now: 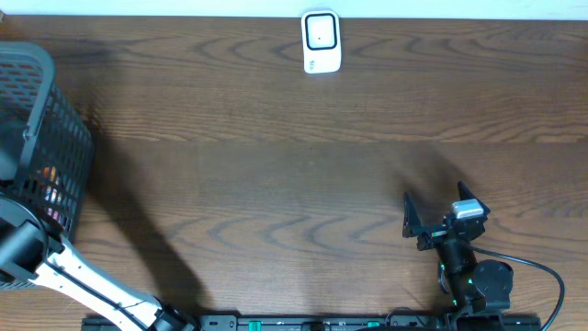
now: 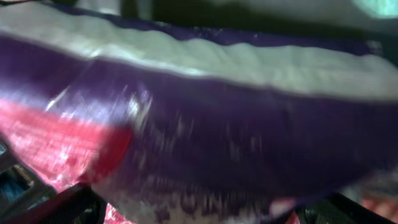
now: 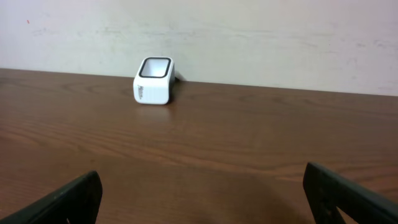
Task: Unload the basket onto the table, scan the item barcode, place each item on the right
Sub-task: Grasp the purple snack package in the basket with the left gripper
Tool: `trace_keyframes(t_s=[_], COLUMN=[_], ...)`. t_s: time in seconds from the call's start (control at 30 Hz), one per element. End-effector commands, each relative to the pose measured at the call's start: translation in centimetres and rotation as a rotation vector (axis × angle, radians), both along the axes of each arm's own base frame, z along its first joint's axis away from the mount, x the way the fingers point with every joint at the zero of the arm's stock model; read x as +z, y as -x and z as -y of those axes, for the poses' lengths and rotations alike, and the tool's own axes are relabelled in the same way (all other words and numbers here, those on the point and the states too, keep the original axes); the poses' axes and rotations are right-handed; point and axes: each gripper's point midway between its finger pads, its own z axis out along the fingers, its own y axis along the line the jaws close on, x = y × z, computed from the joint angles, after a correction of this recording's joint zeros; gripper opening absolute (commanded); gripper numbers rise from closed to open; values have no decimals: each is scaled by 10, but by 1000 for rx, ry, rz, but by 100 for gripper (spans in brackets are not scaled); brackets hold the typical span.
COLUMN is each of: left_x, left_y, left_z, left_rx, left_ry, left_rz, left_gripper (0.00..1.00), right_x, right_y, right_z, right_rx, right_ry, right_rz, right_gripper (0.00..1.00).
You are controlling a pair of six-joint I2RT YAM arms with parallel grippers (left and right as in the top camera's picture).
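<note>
— Purple-white-red glossy packet (image 2: 205, 124) is lying under the left gripper (image 2: 199, 208), in the black mesh basket (image 1: 55, 138) at the left edge.
— Both pairs of jaws are standing apart; the right gripper (image 3: 205, 196) is facing the white boxy scanner (image 1: 322, 41), top centre.

The counter (image 1: 303, 184) is dark brown wood with a bold wavy grain, smooth, with a low satin sheen. The scanner (image 1: 322, 42) has a smooth, slightly glossy white plastic shell around a dark-rimmed window. The basket (image 1: 55, 138) is matt dark grey plastic moulded into an open mesh. The packet (image 2: 236, 143) is thin plastic film in purple, white and red, wrinkled and shiny with bright glints. The right arm's fingers (image 3: 62, 199) look like matt black plastic. The wall (image 3: 249, 37) is matt off-white and faintly scuffed.
</note>
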Motion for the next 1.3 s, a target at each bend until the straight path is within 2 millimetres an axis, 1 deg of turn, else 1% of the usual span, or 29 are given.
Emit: trace_keyframes(t_s=[0.0,0.07,0.1,0.13,0.17,0.23,0.33,0.4,0.47,0.53,0.6,0.67,0.7,0.73,0.77,0.83,0.9,0.97,1.0,1.07,1.1,1.13,1.17,1.2,1.27], left_x=[-26,-29,-29,-28,-26,-18,5,29,63,102,145,202,226,253,280,328,367,400,414,436,444,447,450,450,446], left_y=[8,11,12,12,13,14,8,-1,-16,-40,-62,-83,-89,-93,-95,-89,-81,-75,-72,-69,-68,-66,-64,-63,-60], left_z=[20,20,19,18,19,21,14,6,0,-3,-2,3,6,10,16,33,55,81,94,122,135,142,146,145,134], left_rx=[-32,-36,-40,-40,-40,-40,-31,-29,-17,-29,-27,-49,-61,-70,-77,-64,-51,-81,-99,-142,-172,-188,-196,-195,-173], left_ry=[89,82,78,76,81,93,78,35,-21,-72,-143,-236,-276,-323,-369,-451,-494,-503,-499,-475,-469,-472,-489,-514,-573], left_rz=[-37,-50,-57,-57,-61,-71,-45,-2,97,280,463,683,766,857,935,1063,1177,1295,1350,1437,1468,1478,1475,1462,1410], left_gripper=[86,48,32,13,7,7,7,7,7,6,7,7,7,7,7,7,7,7,7,7,7,7,7,8,8], right_x=[-1,-1,0,-1,-1,0,-1,-1,-1,-1,-1,-1,0,-1,-1,0,-1,-1,-1,-1,-1,-1,-1,-1,0], right_y=[0,0,0,0,0,0,0,0,0,0,0,0,0,0,0,0,0,0,0,0,0,0,0,0,0], right_z=[0,0,0,0,0,0,0,0,0,0,0,0,0,0,0,0,0,0,0,0,0,0,0,0,0], right_rx=[0,0,0,0,0,0,0,0,0,0,0,0,0,0,0,0,0,0,0,0,0,0,0,0,0], right_ry=[-7,-7,-7,-7,-7,-7,-7,-7,-7,-7,-7,-7,-7,-7,-7,-7,-7,-7,-7,-7,-7,-7,-7,-7,-7], right_rz=[-2,-2,-1,-2,-2,-1,-2,-2,-2,-2,-2,-2,-1,-2,-2,-1,-2,-2,-2,-2,-2,-2,-2,-2,-1], right_gripper=[99,99,99,99,99,99,99,99,99,99,99,99,99,99,99,99,99,99,99,99,99,99,99,99,99])
